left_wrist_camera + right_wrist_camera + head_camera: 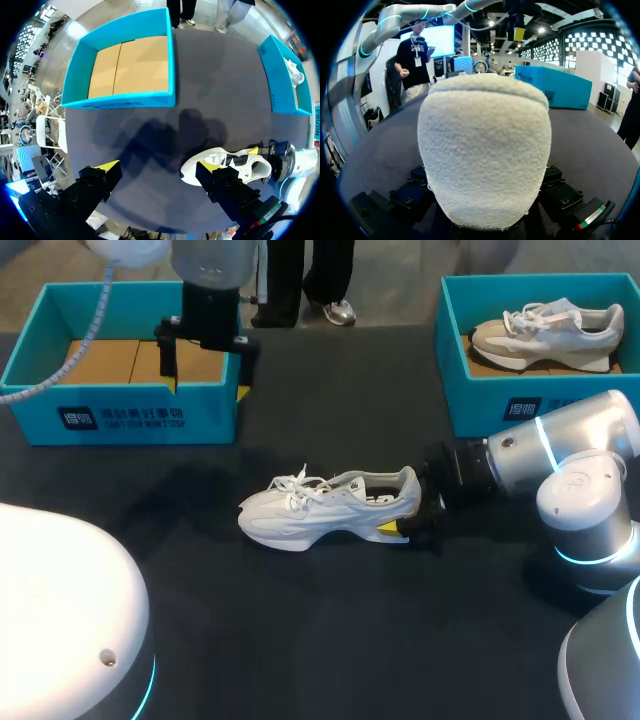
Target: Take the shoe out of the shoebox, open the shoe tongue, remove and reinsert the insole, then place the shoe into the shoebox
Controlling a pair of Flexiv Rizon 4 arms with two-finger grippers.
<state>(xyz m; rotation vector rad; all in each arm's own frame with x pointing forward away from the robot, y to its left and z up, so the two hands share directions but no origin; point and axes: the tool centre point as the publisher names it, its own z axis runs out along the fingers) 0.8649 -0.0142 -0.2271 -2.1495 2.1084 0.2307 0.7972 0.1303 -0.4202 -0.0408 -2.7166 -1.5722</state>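
Note:
A white lace-up shoe lies on its sole in the middle of the dark table, toe toward the left. My right gripper comes in from the right and is shut on the shoe's heel; one yellow tip shows against the near side. In the right wrist view the fuzzy heel fills the space between the fingers. My left gripper hangs open over the front wall of the empty teal shoebox, holding nothing. Seen from the left wrist, its fingers stand wide apart high above the table, and the shoe lies below.
A second teal shoebox at the back right holds another pale shoe. The empty box shows a cardboard floor. Dark table surface stretches between the boxes and in front of the shoe.

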